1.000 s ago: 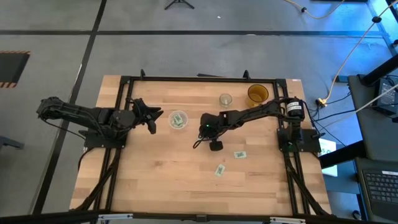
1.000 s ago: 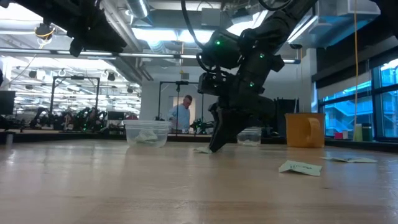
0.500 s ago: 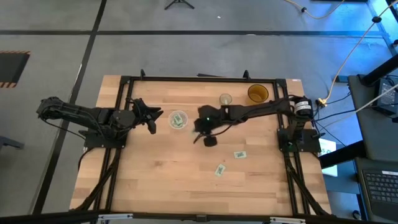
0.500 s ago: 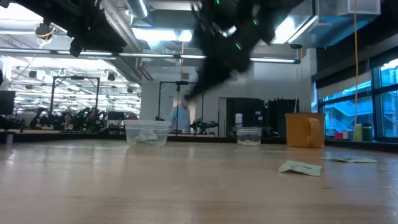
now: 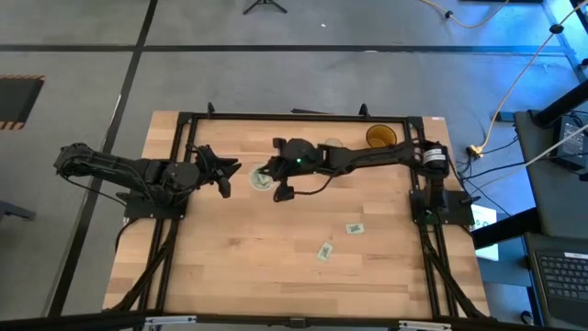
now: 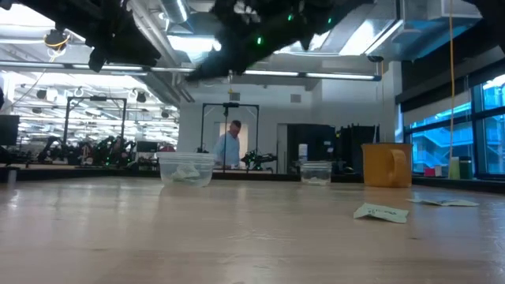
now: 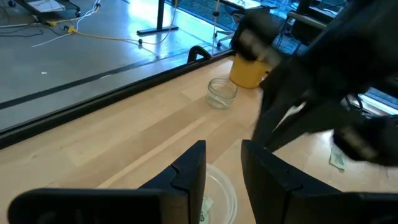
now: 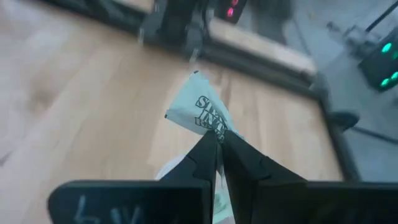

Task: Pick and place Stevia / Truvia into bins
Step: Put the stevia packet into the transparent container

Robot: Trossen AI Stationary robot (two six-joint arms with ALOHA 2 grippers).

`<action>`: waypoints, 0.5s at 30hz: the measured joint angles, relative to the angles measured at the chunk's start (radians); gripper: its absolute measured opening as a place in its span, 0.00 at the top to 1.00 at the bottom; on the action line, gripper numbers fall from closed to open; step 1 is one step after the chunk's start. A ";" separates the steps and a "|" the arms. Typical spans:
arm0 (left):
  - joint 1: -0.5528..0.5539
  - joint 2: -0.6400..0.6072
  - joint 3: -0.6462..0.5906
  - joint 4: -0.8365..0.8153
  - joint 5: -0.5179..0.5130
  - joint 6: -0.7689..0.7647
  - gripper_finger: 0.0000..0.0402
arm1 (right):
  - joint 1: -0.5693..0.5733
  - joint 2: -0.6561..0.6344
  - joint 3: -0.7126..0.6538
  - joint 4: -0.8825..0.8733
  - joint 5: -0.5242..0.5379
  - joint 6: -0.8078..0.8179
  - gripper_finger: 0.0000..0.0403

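My right gripper (image 5: 276, 184) is raised over the wide clear cup (image 5: 264, 177), shut on one pale green sachet (image 8: 202, 112). The cup (image 6: 187, 168) stands on the table and has sachets in it. Two more sachets lie flat on the wood, one (image 5: 355, 228) nearer the right edge and one (image 5: 324, 251) closer to the near edge; the low view shows them too (image 6: 381, 212). My left gripper (image 7: 224, 165) waits open just left of the cup, well above its rim (image 7: 227, 190). My right gripper pinches the sachet's lower end (image 8: 214, 132) between its two fingertips (image 8: 205, 149). The sachet is lifted clear of the table and sticks out past the fingertips, its printed face toward the wrist camera.
A small glass jar (image 5: 333, 146) and a yellow cup (image 5: 380, 138) stand near the far edge, right of the clear cup. A black frame rail (image 5: 294, 117) runs along the far edge. Bare wood spreads across the near half of the table (image 5: 239, 267).
My right gripper has risen off the table with the sachet, from a spot right of centre. It has swung toward the left and far edges, over to the clear cup. The sachet has gone from lying on the wood to lifted clear.
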 joint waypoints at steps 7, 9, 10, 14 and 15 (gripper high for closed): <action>0.000 0.000 0.000 0.000 0.000 0.000 0.76 | -0.009 0.097 0.000 -0.001 -0.003 0.017 0.93; 0.000 0.000 0.000 0.000 0.000 0.000 0.76 | -0.013 0.128 0.000 -0.003 -0.002 0.020 0.93; 0.000 0.000 0.000 0.000 0.000 0.000 0.76 | -0.015 0.143 0.000 -0.005 -0.003 0.020 0.93; 0.000 0.000 0.000 0.000 0.000 0.000 0.76 | -0.019 0.194 0.000 -0.006 -0.001 0.020 0.93; 0.000 0.000 0.000 0.000 0.000 0.000 0.76 | -0.019 0.199 0.000 -0.008 -0.001 0.019 0.93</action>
